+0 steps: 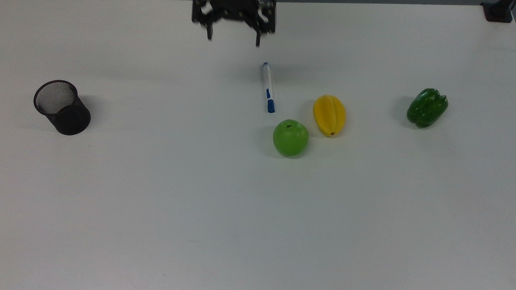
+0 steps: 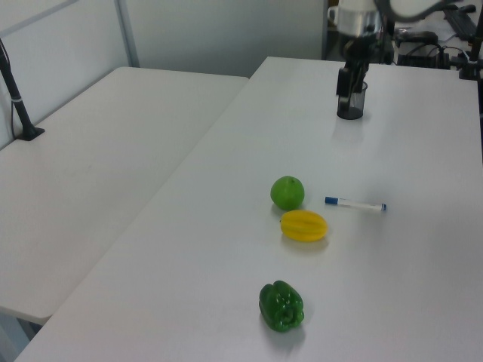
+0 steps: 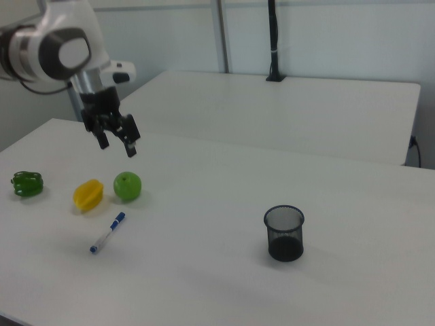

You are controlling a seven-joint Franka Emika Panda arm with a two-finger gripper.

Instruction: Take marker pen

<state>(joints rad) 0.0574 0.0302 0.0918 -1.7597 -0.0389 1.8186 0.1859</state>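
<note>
It looks like a lab: big plain white tabletop [image 1: 151,201], bare walls, and a robot arm [image 3: 54,47].

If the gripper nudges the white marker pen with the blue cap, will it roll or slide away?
The white marker pen with the blue cap lies flat on the bare white table, so its slim round barrel probably rolls sideways. It looks stiff and light, likely skidding easily. The open gripper hangs apart from it.

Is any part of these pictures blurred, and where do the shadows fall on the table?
Top view: the end effector is smeared by motion, while the marker pen and apple are sharp. Shadows are soft, lying toward the top view's left of the apple and the pepper. Right view: a faint shadow lies under the mesh cup.
</note>
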